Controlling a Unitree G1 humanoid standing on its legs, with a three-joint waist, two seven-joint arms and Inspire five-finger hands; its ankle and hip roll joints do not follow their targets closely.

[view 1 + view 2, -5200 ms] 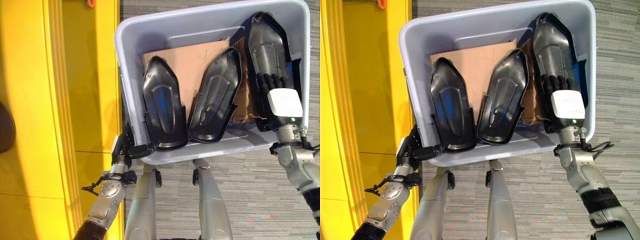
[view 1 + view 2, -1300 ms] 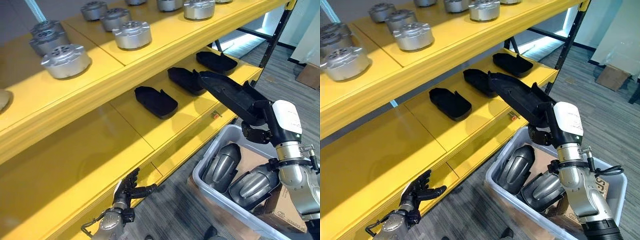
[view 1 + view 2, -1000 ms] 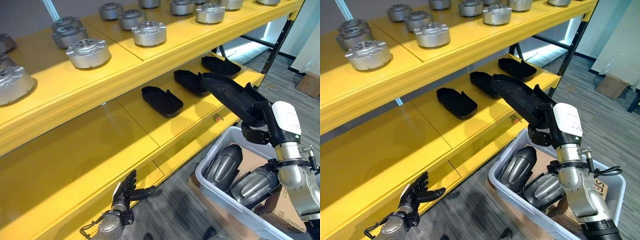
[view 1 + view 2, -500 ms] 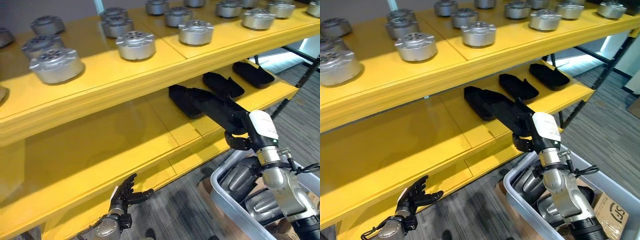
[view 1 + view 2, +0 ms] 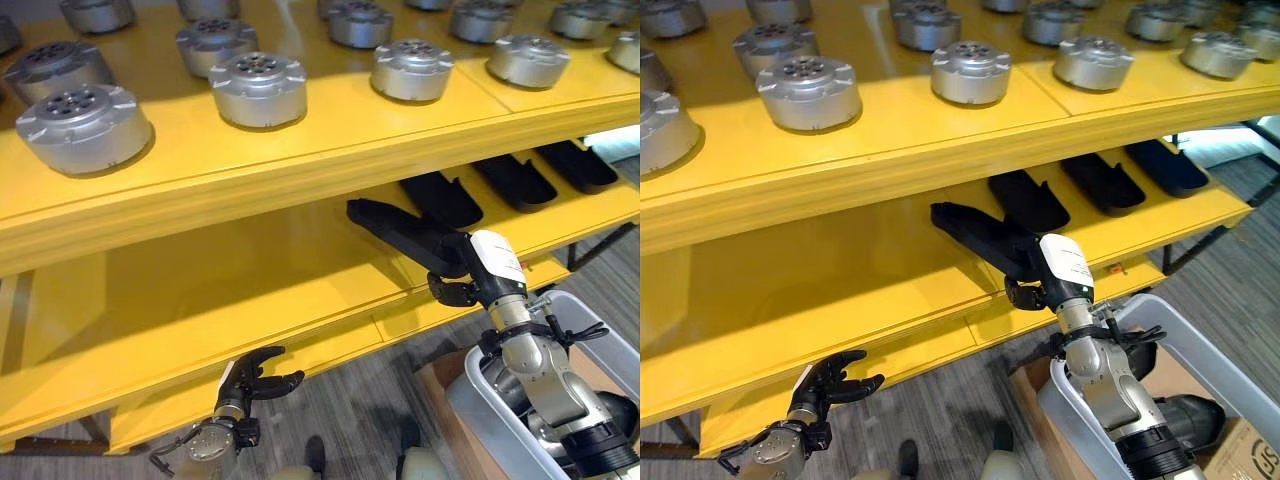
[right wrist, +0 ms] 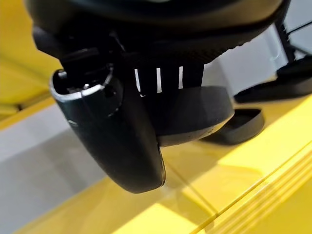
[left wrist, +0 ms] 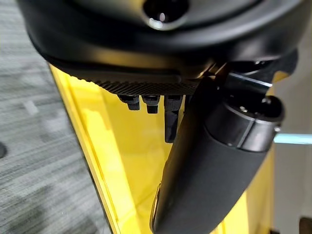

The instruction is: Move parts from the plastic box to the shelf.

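Note:
My right hand (image 5: 455, 283) is shut on the near end of a long black plastic part (image 5: 395, 225). The part reaches out over the yellow lower shelf (image 5: 250, 290), held just above its board; whether its tip touches I cannot tell. In the right wrist view the thumb (image 6: 117, 141) curls round the part (image 6: 200, 114). Three more black parts (image 5: 440, 197) (image 5: 515, 180) (image 5: 575, 165) lie in a row on the same shelf to the right. The grey plastic box (image 5: 1170, 320) stands on a cardboard box at lower right with dark parts (image 5: 1195, 420) inside. My left hand (image 5: 248, 378) hangs empty below the shelf's front edge, fingers loosely bent.
Several silver round metal parts (image 5: 258, 88) stand on the upper yellow shelf (image 5: 300, 150), which overhangs the lower one. The left stretch of the lower shelf is bare board. A cardboard box (image 5: 1260, 455) sits under the plastic box. Grey carpet (image 5: 940, 410) lies below.
The camera has swung left and up along the shelf. My right hand has carried the black part further in over the lower shelf, left of the three laid parts. My left hand has moved up.

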